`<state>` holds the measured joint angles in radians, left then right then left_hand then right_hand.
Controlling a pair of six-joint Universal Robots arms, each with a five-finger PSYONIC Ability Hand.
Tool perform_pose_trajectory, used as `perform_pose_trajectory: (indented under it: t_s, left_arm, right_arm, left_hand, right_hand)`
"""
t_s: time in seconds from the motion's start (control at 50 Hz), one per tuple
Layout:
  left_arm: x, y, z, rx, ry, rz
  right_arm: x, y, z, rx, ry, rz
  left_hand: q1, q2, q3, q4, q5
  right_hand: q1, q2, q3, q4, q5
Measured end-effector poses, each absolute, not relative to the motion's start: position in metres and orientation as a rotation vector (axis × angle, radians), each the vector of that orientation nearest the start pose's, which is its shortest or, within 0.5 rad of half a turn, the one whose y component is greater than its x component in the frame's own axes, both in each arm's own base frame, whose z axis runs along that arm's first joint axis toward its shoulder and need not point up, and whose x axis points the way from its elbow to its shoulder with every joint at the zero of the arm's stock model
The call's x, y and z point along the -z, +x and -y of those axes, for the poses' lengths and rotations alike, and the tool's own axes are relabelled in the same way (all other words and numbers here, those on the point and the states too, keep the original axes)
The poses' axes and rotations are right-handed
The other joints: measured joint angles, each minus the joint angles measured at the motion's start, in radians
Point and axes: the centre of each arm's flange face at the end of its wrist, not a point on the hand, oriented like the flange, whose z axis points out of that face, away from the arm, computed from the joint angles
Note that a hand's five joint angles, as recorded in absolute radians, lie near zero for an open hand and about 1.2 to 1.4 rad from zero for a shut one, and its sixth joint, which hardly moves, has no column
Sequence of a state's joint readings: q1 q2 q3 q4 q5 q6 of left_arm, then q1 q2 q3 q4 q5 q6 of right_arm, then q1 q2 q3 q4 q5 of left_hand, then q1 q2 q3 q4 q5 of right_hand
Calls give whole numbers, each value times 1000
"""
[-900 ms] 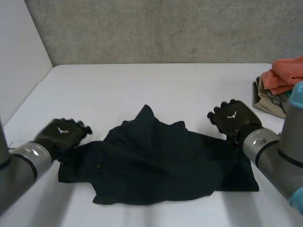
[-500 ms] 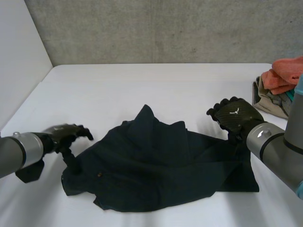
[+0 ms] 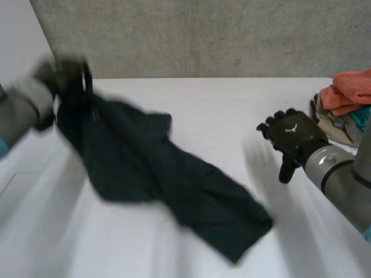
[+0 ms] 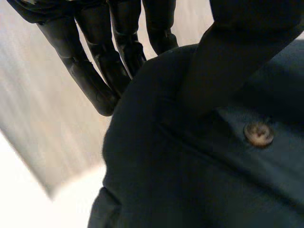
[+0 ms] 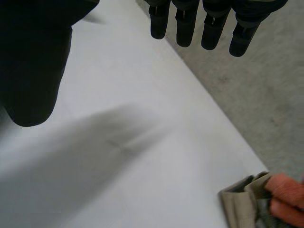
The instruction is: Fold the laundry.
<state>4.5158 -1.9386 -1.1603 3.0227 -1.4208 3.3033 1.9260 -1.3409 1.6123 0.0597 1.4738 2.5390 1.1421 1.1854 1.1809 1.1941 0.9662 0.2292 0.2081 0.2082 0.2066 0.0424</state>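
A dark navy shirt (image 3: 174, 179) with a small button (image 4: 258, 133) hangs stretched from my left hand (image 3: 64, 72), which is raised high at the table's far left. Its lower end trails down to the table in front of me. In the left wrist view the fingers (image 4: 95, 71) lie against the cloth (image 4: 204, 180) and pinch its edge against the thumb. My right hand (image 3: 293, 136) hovers open over the white table (image 3: 220, 104) at the right, apart from the shirt, with straight fingers (image 5: 190, 23) and nothing under them.
A pile of other laundry (image 3: 345, 101), orange cloth on top of beige, lies at the table's right edge just beyond my right hand; it is also the heap (image 5: 266, 202) in the right wrist view. A grey wall (image 3: 203, 35) closes off the table's far side.
My left hand has swung up and toward the table's far side, pulling the shirt off the table into the air. The shirt slid out from by my right hand, which stayed in place.
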Motion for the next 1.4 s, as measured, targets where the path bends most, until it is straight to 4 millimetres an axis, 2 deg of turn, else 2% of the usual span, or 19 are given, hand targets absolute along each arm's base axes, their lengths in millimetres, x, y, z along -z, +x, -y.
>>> perform_pose_trajectory:
  t_s: [0.04,0.06,0.08,0.1,0.14,0.16,0.2,0.26,0.28,0.32,0.36,0.48,0.54,0.64,0.7,0.8,0.9,1.14,1.4]
  left_arm:
    - [-338,-230,350,2442,587,-2141]
    - [-372,-242,346,2616,589,-1974]
    - [-372,-242,346,2616,589,-1974]
    - [-398,-254,339,2750,601,-1842]
    - [-422,-274,326,2890,643,-1715]
    - [-422,-274,326,2890,643,-1715]
    - [-428,-301,309,2977,745,-1687]
    - [-407,-329,292,2960,901,-1804]
    - [-386,-343,283,2907,1002,-1910]
    - [-374,-349,277,2871,1059,-1971]
    - [-321,-370,251,2677,1300,-2218]
    - [-228,-384,188,2274,1753,-2556]
    - [-202,-382,160,2174,1940,-2609]
    - [-198,-374,149,2238,2023,-2549]
    - [-213,-363,162,2413,1912,-2424]
    - [-241,-335,195,2573,1517,-2328]
    - [-244,-302,208,2462,1184,-2439]
    - [-188,-259,196,1805,993,-2855]
    - [-136,-287,223,1690,1160,-2829]
  right_arm:
    - [-225,243,253,1881,-1278,-2265]
    - [-230,243,258,1911,-1268,-2255]
    - [-230,243,258,1911,-1268,-2255]
    - [-233,242,262,1932,-1257,-2250]
    - [-237,241,266,1951,-1240,-2249]
    - [-237,241,266,1951,-1240,-2249]
    - [-241,237,273,1973,-1206,-2262]
    - [-241,231,280,1981,-1173,-2283]
    - [-241,227,283,1983,-1155,-2298]
    - [-240,225,285,1982,-1146,-2307]
    - [-237,216,293,1980,-1112,-2343]
    - [-229,198,311,1979,-1058,-2413]
    - [-224,190,322,1970,-1041,-2448]
    - [-219,187,329,1955,-1046,-2465]
    - [-217,194,329,1940,-1087,-2433]
    - [-217,218,314,1894,-1230,-2275]
    - [-217,241,292,1786,-1434,-2088]
    - [-195,246,247,1243,-1529,-2218]
    - [-185,238,224,1033,-1453,-2263]
  left_hand:
    - [2,0,0,0,0]
    - [2,0,0,0,0]
    - [2,0,0,0,0]
    - [4,0,0,0,0]
    - [6,0,0,0,0]
    - [6,0,0,0,0]
    - [6,0,0,0,0]
    - [6,0,0,0,12]
    - [6,2,0,0,17]
    - [6,2,0,1,17]
    - [6,2,0,2,17]
    - [-55,-83,-65,-73,-35]
    - [-460,-454,-446,-467,-411]
    - [-715,-736,-731,-751,-701]
    - [-731,-779,-773,-798,-753]
    - [-731,-779,-774,-799,-754]
    - [-731,-779,-774,-798,-754]
    - [-728,-776,-770,-783,-724]
    - [-723,-767,-761,-775,-717]
  right_hand:
    - [0,0,0,0,0]
    - [0,0,0,0,0]
    - [0,0,0,0,0]
    - [0,0,0,0,0]
    - [0,0,0,0,0]
    - [0,0,0,0,0]
    - [0,0,0,0,0]
    - [0,0,0,0,0]
    - [0,0,0,0,0]
    - [0,0,0,0,0]
    - [0,0,0,0,0]
    - [0,0,0,0,0]
    - [0,0,0,0,0]
    - [0,0,0,0,0]
    - [0,0,0,0,0]
    - [0,0,0,0,0]
    - [4,15,16,20,14]
    - [155,153,178,180,177]
    - [102,140,110,118,89]
